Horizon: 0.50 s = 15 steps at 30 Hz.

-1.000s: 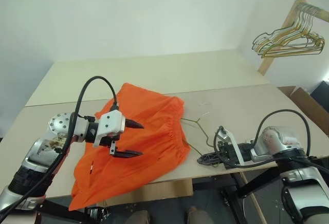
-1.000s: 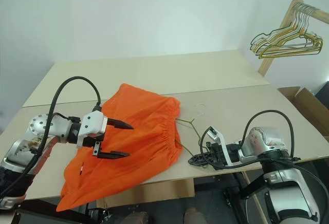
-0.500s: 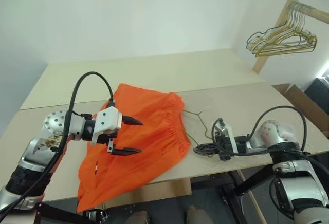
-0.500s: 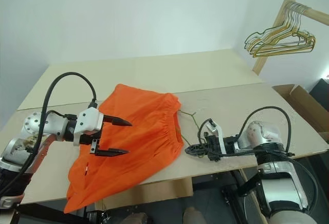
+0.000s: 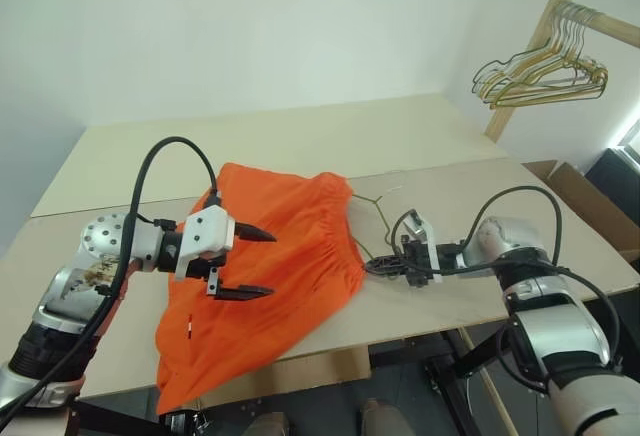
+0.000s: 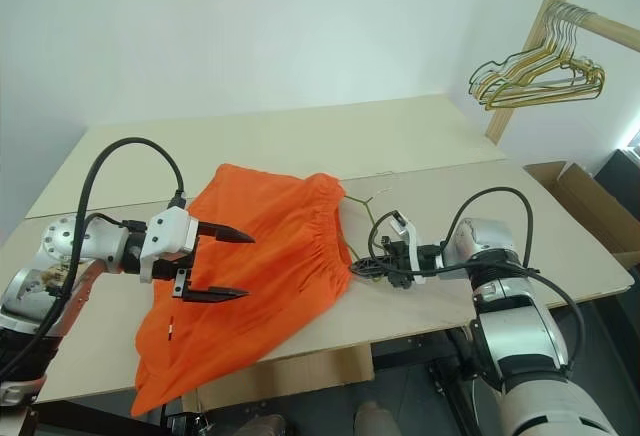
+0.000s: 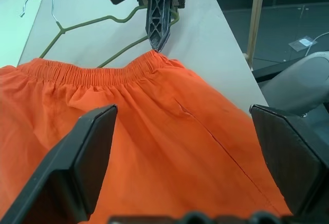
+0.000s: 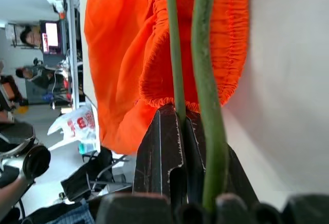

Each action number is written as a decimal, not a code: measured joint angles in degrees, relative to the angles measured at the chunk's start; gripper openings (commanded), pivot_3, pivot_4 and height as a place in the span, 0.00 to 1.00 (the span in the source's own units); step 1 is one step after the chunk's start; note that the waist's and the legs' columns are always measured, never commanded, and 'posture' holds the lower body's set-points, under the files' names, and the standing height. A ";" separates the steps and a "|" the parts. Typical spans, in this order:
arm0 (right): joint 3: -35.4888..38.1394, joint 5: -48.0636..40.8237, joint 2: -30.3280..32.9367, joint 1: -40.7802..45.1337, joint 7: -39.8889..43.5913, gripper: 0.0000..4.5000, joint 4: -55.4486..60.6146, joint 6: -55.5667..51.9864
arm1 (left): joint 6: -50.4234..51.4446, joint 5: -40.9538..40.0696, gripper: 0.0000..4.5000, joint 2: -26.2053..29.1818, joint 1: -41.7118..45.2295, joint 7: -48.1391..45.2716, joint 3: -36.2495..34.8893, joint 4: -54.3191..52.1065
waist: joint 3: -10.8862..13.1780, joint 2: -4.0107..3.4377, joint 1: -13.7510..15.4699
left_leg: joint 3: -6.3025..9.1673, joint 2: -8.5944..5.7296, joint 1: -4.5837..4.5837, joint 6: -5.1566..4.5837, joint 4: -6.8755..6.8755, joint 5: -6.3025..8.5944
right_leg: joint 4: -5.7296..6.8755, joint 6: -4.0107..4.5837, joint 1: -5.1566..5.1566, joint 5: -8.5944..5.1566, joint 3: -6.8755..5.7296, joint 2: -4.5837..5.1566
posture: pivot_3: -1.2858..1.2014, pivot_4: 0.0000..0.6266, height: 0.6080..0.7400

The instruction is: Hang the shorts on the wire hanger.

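The orange shorts (image 5: 285,221) lie spread on the table, gathered waistband toward the right, one leg hanging over the front edge. My left gripper (image 5: 272,264) hovers above their middle, open, with nothing between its fingers (image 7: 90,157). The thin olive-grey wire hanger (image 5: 381,206) lies flat just right of the waistband, its hook (image 7: 36,0) pointing to the far side. My right gripper (image 5: 370,266) is shut on the hanger's wire (image 8: 176,54), its tip right at the waistband's near corner (image 7: 154,59). Whether the tip touches the fabric I cannot tell.
A bunch of gold and dark hangers (image 5: 540,71) hangs on a wooden rack at the back right. A cardboard box (image 5: 585,201) stands off the table's right side. Bare table (image 5: 470,201) stretches right of the hanger, with a second table surface (image 5: 300,141) behind.
My right gripper has slid forward and leftward with the hanger, from near the table's front edge up to the shorts' waistband. The left gripper has stayed put, and the camera has shifted a little.
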State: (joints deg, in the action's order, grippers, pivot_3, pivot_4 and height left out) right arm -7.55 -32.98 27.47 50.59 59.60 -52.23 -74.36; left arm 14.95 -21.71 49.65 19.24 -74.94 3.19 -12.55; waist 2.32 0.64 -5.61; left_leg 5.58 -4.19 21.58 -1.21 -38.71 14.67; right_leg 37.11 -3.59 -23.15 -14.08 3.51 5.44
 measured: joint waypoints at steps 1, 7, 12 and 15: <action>0.01 0.42 -0.13 0.21 0.11 0.00 -0.14 0.57 | 0.00 0.00 1.00 0.01 0.00 0.01 -0.01 -0.02 | 0.00 0.00 -0.04 | 0.00 0.00 0.00 0.00 0.00 0.00 | 0.00 0.00 0.00 0.00 0.00 0.00 | 0.51 0.00 1.00; -0.76 5.32 -0.88 -1.16 1.10 0.00 6.62 9.62 | -0.11 0.00 1.00 0.22 -0.08 -0.01 -0.12 0.01 | 0.00 -0.01 -0.10 | 0.00 0.00 0.02 0.02 0.01 0.01 | 0.02 0.00 -0.06 0.00 0.02 -0.01 | 0.50 0.00 1.00; -0.88 9.49 -0.85 -6.48 -2.24 0.00 20.55 19.54 | -0.18 0.00 1.00 0.27 -0.02 -0.13 -0.14 0.22 | -0.01 -0.02 -0.03 | 0.01 0.00 0.04 0.05 0.01 0.02 | 0.02 0.00 -0.08 0.00 0.02 0.00 | 0.49 0.00 1.00; -3.22 14.55 1.06 -10.92 -4.83 0.00 30.98 28.26 | -0.97 0.08 1.00 0.34 0.84 -0.50 -0.20 1.68 | 0.00 -0.03 0.05 | 0.01 0.00 0.08 0.06 0.01 0.02 | 0.02 -0.01 -0.13 0.00 0.02 0.00 | 0.49 0.00 1.00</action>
State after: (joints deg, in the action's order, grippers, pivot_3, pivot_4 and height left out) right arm -10.77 -18.44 28.52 39.67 54.77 -21.25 -46.10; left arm 13.97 -21.63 49.99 20.08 -75.43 2.99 -10.86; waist 2.32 0.62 -5.56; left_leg 5.59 -4.19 21.67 -1.14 -38.70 14.69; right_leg 37.13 -3.60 -23.28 -14.09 3.53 5.44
